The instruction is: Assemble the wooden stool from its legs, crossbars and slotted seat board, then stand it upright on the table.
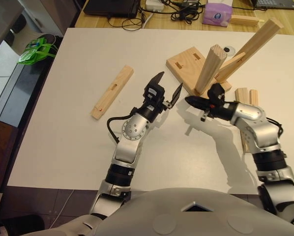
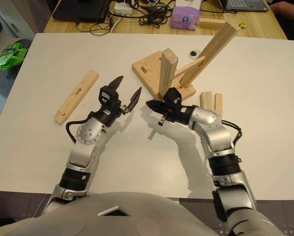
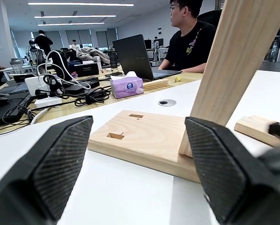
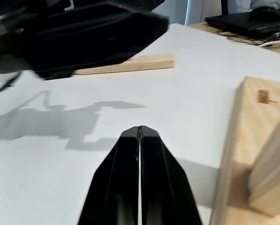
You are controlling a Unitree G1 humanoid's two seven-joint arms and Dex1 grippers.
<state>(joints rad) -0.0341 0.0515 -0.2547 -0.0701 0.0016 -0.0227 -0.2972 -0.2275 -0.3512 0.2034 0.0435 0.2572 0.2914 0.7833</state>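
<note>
The slotted seat board point(image 1: 182, 66) lies flat at the table's back centre. One leg point(image 1: 209, 68) stands in it, and a longer leg point(image 1: 251, 45) leans up to the right. A loose slotted piece point(image 1: 112, 92) lies to the left. Two pieces point(image 1: 247, 96) lie beside my right forearm. My left gripper point(image 1: 167, 86) hovers open just in front of the board point(image 3: 144, 140), with nothing between its fingers point(image 3: 53, 173). My right gripper point(image 1: 189, 100) is shut and empty, pointing left just in front of the standing leg point(image 3: 233, 61), close to the left gripper point(image 4: 84, 33).
A small black disc point(image 1: 229, 49) sits behind the board. A wooden desk behind the table carries a tissue box point(image 1: 217, 14), cables, a laptop and another wooden piece point(image 1: 244, 20). The white table's point(image 1: 63, 132) front part is bare.
</note>
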